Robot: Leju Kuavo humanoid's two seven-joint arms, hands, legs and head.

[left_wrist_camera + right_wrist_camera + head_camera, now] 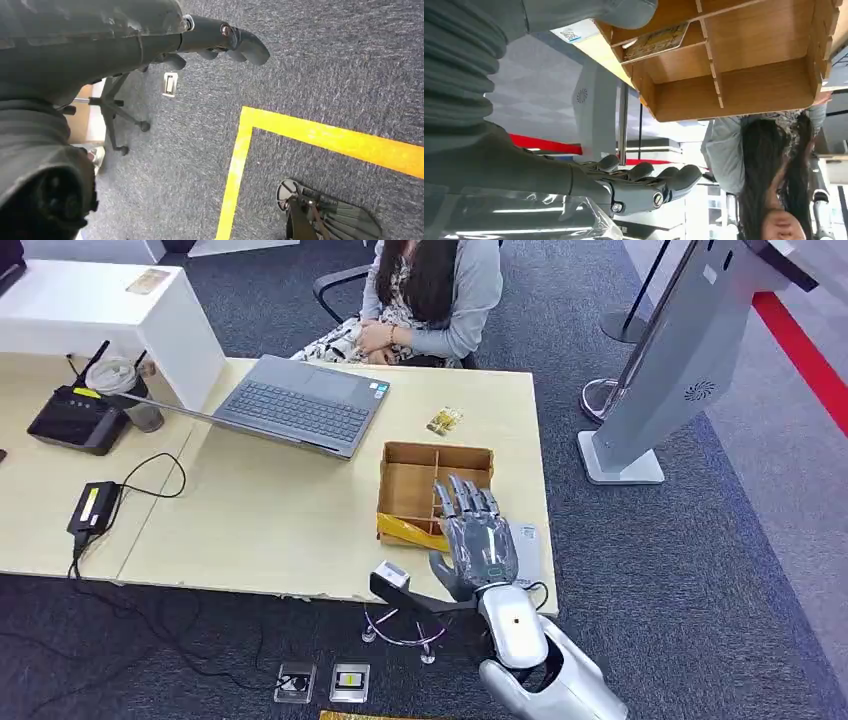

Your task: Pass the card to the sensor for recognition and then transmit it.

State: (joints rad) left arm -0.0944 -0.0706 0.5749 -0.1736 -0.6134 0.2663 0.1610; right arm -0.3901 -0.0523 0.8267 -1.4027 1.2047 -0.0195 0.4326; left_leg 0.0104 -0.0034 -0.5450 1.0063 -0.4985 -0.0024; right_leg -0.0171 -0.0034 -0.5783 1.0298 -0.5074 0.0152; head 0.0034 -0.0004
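Head view: even, soft indoor light, no hard shadows; pale wooden desk (pixel 280 510) bright, grey carpet darker. Small glare spot on silver forearm of right hand (pixel 478 545). Picture a little soft, fine detail lost.

Left wrist view: dim near dark grey left hand (pixel 220 42), carpet texture sharp, close parts blurred.

Right wrist view: close grey ribbed cover out of focus; brown wooden compartment box (pixel 734 65) sharp, warm-lit; background overexposed, white.

Right hand (pixel 639 185): fingers extended side by side, nothing held, apart from wooden divided box (pixel 744 85). Card (pixel 656 41) lies flat in one box compartment, near the thumb (pixel 624 12). Seated person (pixel 769 165) beyond the box.
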